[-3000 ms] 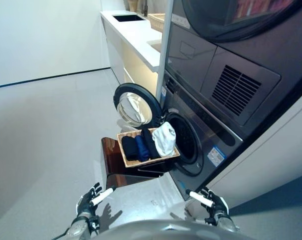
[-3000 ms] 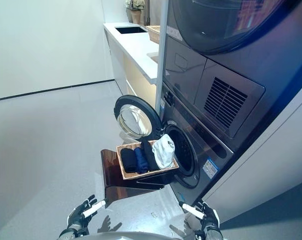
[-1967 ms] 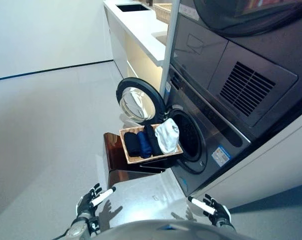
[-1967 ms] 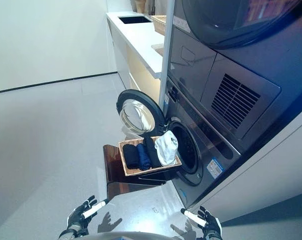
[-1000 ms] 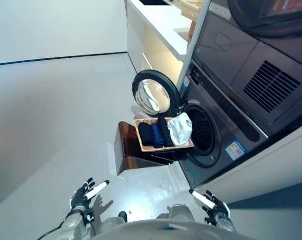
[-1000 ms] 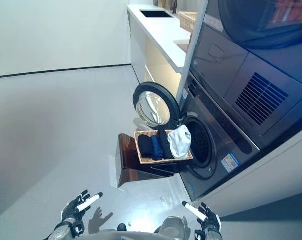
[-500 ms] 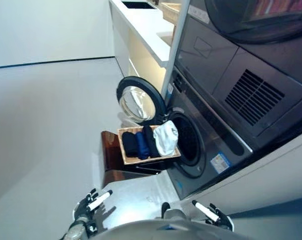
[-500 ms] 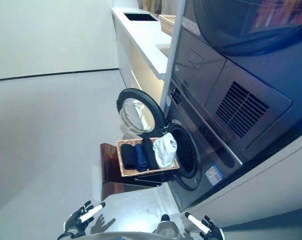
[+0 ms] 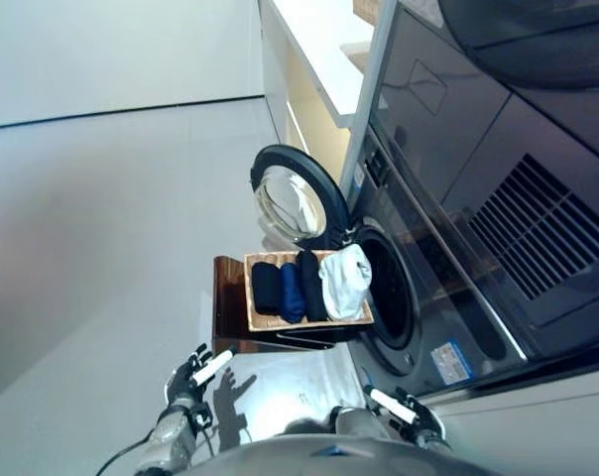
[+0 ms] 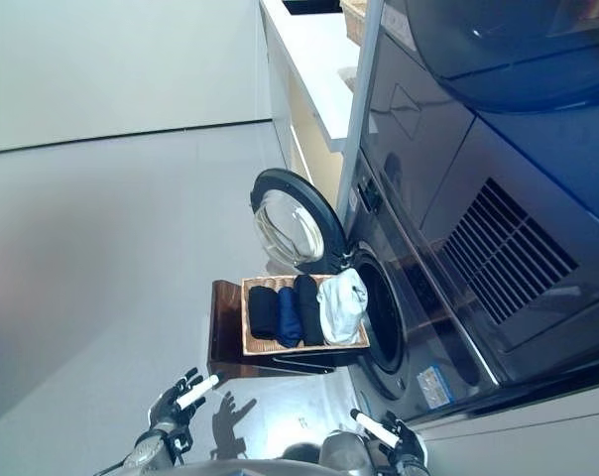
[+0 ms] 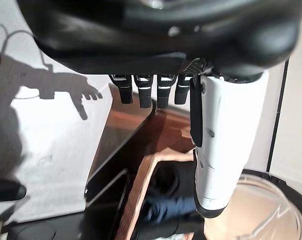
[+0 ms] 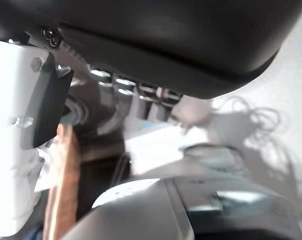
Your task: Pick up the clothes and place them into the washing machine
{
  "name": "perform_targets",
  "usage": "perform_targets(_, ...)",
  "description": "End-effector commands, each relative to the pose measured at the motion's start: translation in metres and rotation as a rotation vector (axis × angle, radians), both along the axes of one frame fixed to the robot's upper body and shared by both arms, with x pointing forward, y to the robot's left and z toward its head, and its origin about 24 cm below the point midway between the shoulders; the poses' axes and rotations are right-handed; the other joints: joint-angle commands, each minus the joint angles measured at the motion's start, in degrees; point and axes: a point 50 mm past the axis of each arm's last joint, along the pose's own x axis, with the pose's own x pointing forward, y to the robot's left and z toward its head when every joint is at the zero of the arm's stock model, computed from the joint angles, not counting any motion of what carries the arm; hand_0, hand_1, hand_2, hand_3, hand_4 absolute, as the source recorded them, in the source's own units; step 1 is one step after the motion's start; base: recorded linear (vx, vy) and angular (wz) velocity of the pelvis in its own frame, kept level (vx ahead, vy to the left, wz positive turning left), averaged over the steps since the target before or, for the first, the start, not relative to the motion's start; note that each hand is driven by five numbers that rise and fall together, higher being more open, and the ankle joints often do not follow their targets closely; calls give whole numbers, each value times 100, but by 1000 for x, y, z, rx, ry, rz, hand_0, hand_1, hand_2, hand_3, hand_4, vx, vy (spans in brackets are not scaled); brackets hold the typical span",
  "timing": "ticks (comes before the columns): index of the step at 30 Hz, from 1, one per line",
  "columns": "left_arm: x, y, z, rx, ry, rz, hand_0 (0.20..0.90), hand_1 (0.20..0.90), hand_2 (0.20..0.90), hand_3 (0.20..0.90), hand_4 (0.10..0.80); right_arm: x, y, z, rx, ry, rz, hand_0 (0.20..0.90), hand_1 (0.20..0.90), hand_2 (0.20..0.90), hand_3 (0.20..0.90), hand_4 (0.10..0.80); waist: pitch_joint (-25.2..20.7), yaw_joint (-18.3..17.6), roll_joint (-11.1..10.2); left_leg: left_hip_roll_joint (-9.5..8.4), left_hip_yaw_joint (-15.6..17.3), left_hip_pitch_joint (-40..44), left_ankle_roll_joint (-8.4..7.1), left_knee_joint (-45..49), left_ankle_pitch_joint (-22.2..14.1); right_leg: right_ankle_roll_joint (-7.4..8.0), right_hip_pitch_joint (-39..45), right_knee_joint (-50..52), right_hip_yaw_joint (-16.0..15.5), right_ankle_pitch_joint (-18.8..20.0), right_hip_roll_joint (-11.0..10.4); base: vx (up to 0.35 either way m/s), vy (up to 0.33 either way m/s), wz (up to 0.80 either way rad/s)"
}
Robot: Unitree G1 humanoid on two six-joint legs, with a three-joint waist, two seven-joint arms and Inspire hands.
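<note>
A shallow wicker basket (image 9: pixel 263 321) rests on a low dark brown box (image 9: pixel 227 302) in front of the washing machine's open drum (image 9: pixel 391 299). It holds folded dark and blue clothes (image 9: pixel 283 289) and a white garment (image 9: pixel 345 281) at the end nearest the drum. The round door (image 9: pixel 298 201) stands open beyond the basket. My left hand (image 9: pixel 190 378) is low at the left, open and empty, well short of the box. My right hand (image 9: pixel 404 411) is low at the right, open and empty, in front of the machine. The left wrist view shows the basket (image 11: pixel 141 192) past my straight fingers (image 11: pixel 150 90).
A dryer with a vent grille (image 9: pixel 542 238) is stacked above the washer. A white counter (image 9: pixel 324 45) runs along the wall behind the machines. Grey floor (image 9: pixel 101 218) spreads wide to the left.
The camera has shifted, so the whole scene has moved in the picture. Both hands stay low, open and empty. The basket and clothes have not moved.
</note>
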Motion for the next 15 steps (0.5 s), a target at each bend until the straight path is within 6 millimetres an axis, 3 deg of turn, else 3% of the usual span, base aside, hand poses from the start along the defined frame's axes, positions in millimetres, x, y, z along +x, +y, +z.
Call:
perform_targets(1,38,8,23,44,-176,-30,900,900,900,900,800,21,-61,25,-249,-138,-181,900,900,900,900,800,28,-14,-203,80,306,416,241,124,1216,55,-19,-798,118,870,103,143,-25,4)
perform_targets(4,39,10,25,49,-184,-14,900,900,900,900,800,31,-62,29,-259,-167,-173,900,900,900,900,800,138,171,-419,-193,404,-598,322,-147,862,47,189,-861,338,743,-30,162,-39,28)
perform_targets(5,40,11,25,52,-185,-13,900,900,900,900,800,35,-63,30,-263,-175,-166,900,900,900,900,800,187,273,-446,-236,411,-974,296,-241,978,64,281,-876,430,706,-21,178,-17,12)
perform_targets(8,37,13,24,53,-179,3,900,900,900,900,800,41,-61,32,-268,-194,-156,900,900,900,900,800,351,545,-379,-128,323,-1665,176,-674,1614,88,639,-921,713,560,79,241,50,-27)
perform_targets(10,34,13,23,47,-176,15,900,900,900,900,800,42,-61,32,-277,-191,-145,900,900,900,900,800,403,675,-287,-31,437,-1879,81,-1078,1892,139,908,-921,890,382,91,278,83,-36)
perform_targets(13,30,13,20,43,-162,25,900,900,900,900,800,41,-61,31,-279,-181,-135,900,900,900,900,800,391,781,-212,37,471,-1892,-3,-1193,2009,179,1179,-939,1073,204,71,256,108,-85)
perform_targets(15,26,15,20,39,-164,35,900,900,900,900,800,34,-60,28,-267,-157,-129,900,900,900,900,800,315,888,-114,43,402,-1779,-48,-1121,2115,250,1594,-1003,1306,8,-73,438,269,-106)
